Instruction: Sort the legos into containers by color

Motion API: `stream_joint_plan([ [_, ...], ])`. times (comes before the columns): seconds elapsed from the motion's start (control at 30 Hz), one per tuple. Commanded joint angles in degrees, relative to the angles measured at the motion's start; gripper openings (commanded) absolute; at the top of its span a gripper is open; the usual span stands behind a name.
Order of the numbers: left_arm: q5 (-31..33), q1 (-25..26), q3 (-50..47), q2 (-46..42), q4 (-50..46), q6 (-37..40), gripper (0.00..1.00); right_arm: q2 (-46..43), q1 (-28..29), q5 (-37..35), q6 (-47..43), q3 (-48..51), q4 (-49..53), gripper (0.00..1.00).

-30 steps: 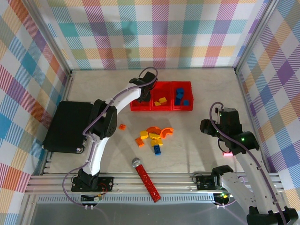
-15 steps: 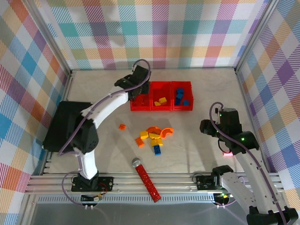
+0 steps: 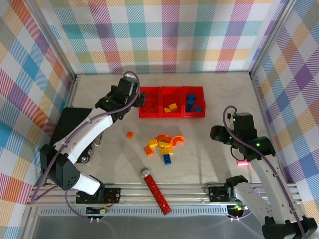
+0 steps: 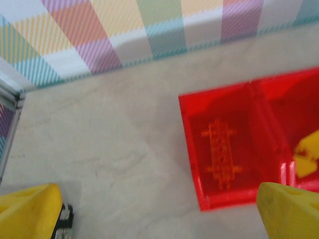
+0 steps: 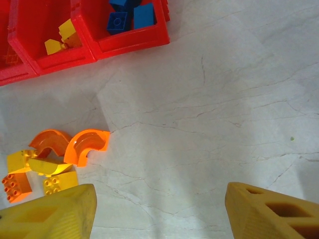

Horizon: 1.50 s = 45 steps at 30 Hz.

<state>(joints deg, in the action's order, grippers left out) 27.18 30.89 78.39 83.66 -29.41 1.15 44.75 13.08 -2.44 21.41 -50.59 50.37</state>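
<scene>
- Legos [image 3: 164, 145] in the top view lie mostly loose in a pile on the worktop [image 3: 219, 99], at 6 o'clock from the containers [image 3: 172, 115]. One orange brick [image 3: 129, 134] sits apart at 9 o'clock of the pile. The left claw [image 3: 135, 99] hangs just at 9 o'clock of the containers, and the right claw [image 3: 215, 134] is well off at 3 o'clock of the pile. Yellow bricks lie in the middle bin and blue ones in the right, so sorting looks partly done.
- Left wrist view: the left claw [image 4: 159, 214] is spread wide and carries nothing. The left bin [image 4: 192, 144], at 3 o'clock, holds one orange piece [image 4: 222, 154].
- Right wrist view: the right claw [image 5: 159, 199] is spread and empty over bare worktop. The orange arches [image 5: 89, 144] and yellow bricks [image 5: 47, 167] lie at 9 o'clock.
- Judged from this, the work stands between picks. The next move calls for a claw to swing over the pile, settle on a single brick, and close on it without dragging its neighbours.
</scene>
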Motion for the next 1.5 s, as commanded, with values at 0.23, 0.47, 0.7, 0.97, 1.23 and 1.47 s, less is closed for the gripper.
stream_joint_plan([
  [0.23,-8.5,-0.5,-9.1,-1.2,-20.1,-14.8,0.97,1.7,-0.2,3.9,3.5,0.0,-3.9,0.69],
  [0.47,-12.5,-0.5,-13.6,3.7,-20.5,-20.7,0.96,3.0,-0.2,4.6,4.2,-0.3,-4.0,0.68],
  [0.7,-16.3,-0.5,-15.0,10.8,-18.3,-20.3,0.93,2.0,-0.2,3.6,4.0,0.0,-3.0,0.68],
  [0.97,-16.7,-0.6,-15.6,16.6,-16.1,-19.6,0.90,1.5,-0.2,3.1,3.7,0.6,-2.7,0.68],
  [1.23,-18.6,-2.6,-13.7,20.5,-14.2,-17.5,0.87,1.7,-0.2,2.9,3.5,0.1,-2.3,0.68],
  [1.47,-20.8,-5.9,-13.5,21.4,-12.9,-16.8,0.85,1.2,-0.2,2.1,3.2,-0.1,-1.4,0.68],
])
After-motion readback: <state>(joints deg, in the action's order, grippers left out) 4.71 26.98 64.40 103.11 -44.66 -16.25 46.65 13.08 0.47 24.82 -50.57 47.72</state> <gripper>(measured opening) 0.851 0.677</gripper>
